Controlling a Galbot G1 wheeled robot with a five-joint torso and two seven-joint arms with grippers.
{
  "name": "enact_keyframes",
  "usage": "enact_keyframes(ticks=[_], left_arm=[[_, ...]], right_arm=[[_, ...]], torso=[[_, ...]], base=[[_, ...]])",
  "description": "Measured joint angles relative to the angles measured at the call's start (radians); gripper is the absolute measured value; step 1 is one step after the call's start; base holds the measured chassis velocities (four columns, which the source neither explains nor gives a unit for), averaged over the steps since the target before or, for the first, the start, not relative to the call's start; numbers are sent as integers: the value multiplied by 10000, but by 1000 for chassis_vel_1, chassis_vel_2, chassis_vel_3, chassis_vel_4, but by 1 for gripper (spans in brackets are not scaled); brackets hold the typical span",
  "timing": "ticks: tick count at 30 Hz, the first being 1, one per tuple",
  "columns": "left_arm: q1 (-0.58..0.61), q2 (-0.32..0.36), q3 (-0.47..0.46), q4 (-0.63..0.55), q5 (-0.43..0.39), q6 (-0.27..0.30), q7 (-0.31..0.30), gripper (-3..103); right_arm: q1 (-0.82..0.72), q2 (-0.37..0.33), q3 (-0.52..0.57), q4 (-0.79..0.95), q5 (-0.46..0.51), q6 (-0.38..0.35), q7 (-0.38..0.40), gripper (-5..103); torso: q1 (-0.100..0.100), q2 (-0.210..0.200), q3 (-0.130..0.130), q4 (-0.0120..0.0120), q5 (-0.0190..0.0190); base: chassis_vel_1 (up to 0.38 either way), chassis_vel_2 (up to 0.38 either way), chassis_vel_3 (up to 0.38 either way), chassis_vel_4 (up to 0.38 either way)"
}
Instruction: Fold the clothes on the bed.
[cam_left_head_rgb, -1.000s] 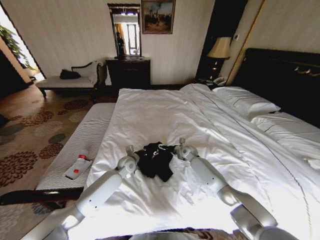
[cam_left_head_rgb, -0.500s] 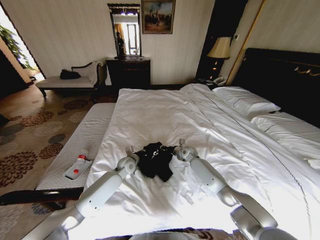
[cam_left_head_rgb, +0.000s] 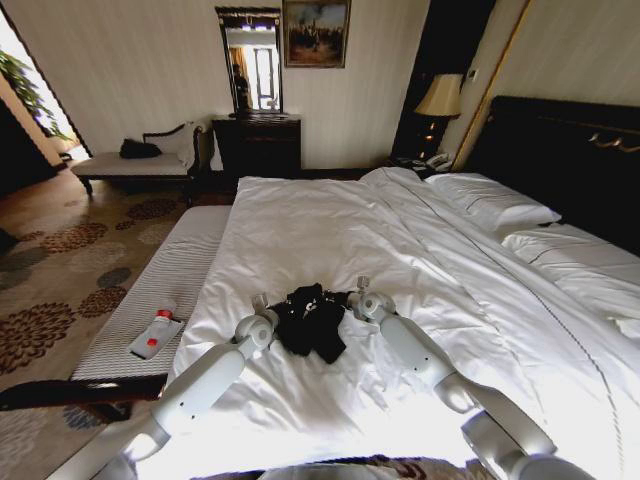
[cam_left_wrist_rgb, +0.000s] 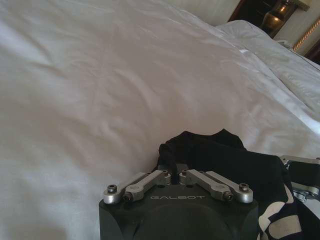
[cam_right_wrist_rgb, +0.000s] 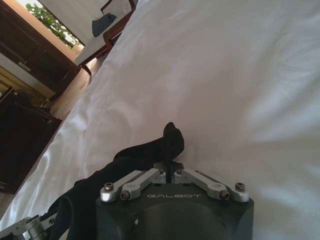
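Observation:
The clothes are one black T-shirt (cam_left_head_rgb: 311, 322), bunched into a heap on the near part of the bed (cam_left_head_rgb: 320, 220). My left gripper (cam_left_head_rgb: 266, 304) holds the shirt's left side and my right gripper (cam_left_head_rgb: 358, 294) holds its right side. In the left wrist view the left gripper (cam_left_wrist_rgb: 175, 175) is shut, pinching a fold of the black shirt (cam_left_wrist_rgb: 215, 155). The right wrist view has the right gripper (cam_right_wrist_rgb: 171, 171) shut on an upstanding tuft of the shirt (cam_right_wrist_rgb: 173, 141). White print shows on the fabric by the left gripper.
A grey striped bench (cam_left_head_rgb: 170, 275) runs along the bed's left side, with a red-and-white packet (cam_left_head_rgb: 155, 336) on it. Pillows (cam_left_head_rgb: 490, 205) and the dark headboard (cam_left_head_rgb: 570, 150) lie to the right. White duvet spreads wide beyond the shirt.
The shirt has drawn into a tighter, taller bunch between the two grippers, and its white lettering still shows in the head view. The arms have barely shifted.

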Motion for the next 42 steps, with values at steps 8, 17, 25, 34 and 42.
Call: enact_keyframes(ticks=[8,17,25,34,42], left_arm=[[-95,128,-87,-273,-76,-28,-45,2],[-285,399,-299,-825,-323,-76,-228,2],[-688,928,-745,-1798,-839,-91,-379,2],[-1178,1797,-1072,-2944,-1325,-65,-501,2],[-2841,2737,-994,-3520,-2045,135,-510,2]], right_arm=[[-108,-393,232,780,71,41,170,2],[30,-1136,416,1827,79,162,383,2],[143,-1957,583,3143,157,91,735,2],[678,-2761,811,4243,97,259,1056,2],[1901,-3657,777,5020,511,351,1355,2]], torso=[[0,0,0,2,0],[0,0,0,-1,0],[1,0,0,-1,0],[-1,0,0,3,-2],[0,0,0,-2,0]], base=[[0,0,0,0],[0,0,0,0],[0,0,0,0],[0,0,0,0],[0,0,0,0]])
